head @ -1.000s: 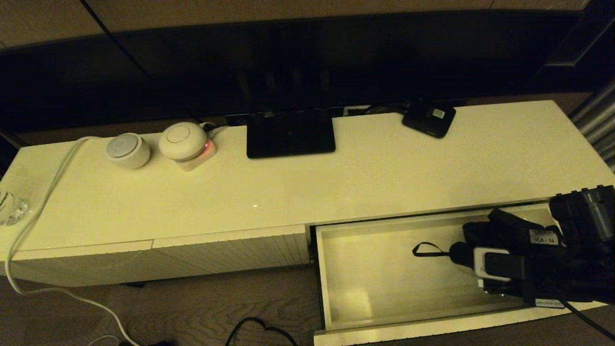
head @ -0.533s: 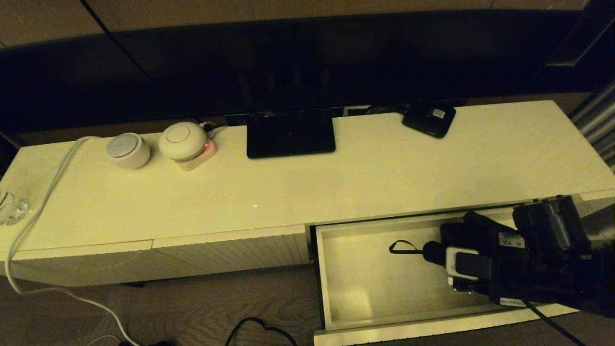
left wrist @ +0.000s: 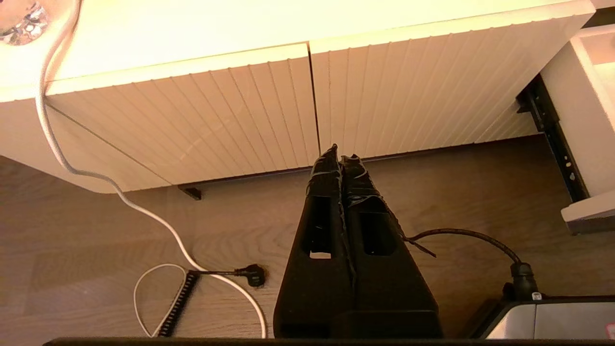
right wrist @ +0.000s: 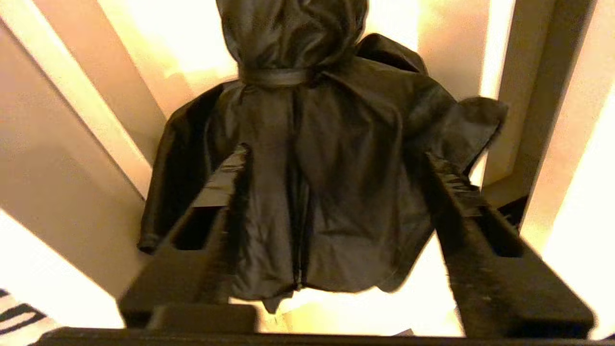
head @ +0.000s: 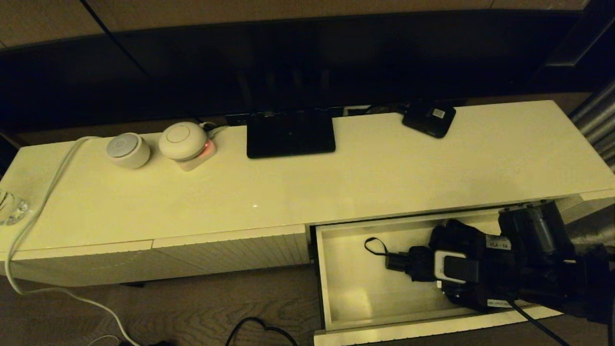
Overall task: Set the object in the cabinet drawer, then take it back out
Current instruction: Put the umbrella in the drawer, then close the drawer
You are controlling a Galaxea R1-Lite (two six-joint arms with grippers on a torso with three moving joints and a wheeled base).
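Observation:
The black folding umbrella lies inside the pulled-out cream drawer, handle and thin wrist loop pointing left. My right gripper is down in the drawer over its bunched fabric. In the right wrist view the right gripper is open, its two fingers standing wide apart on either side of the umbrella's fabric, not closed on it. My left gripper is shut and empty, low over the floor before the closed ribbed fronts; the head view does not show it.
On the cabinet top stand two round white devices, a black screen stand and a small black box with a white label. A white cable hangs over the left end. Cables lie on the wooden floor.
My right arm has moved left and lower in the drawer, carrying the umbrella with it; handle and loop now lie farther left on the drawer floor.

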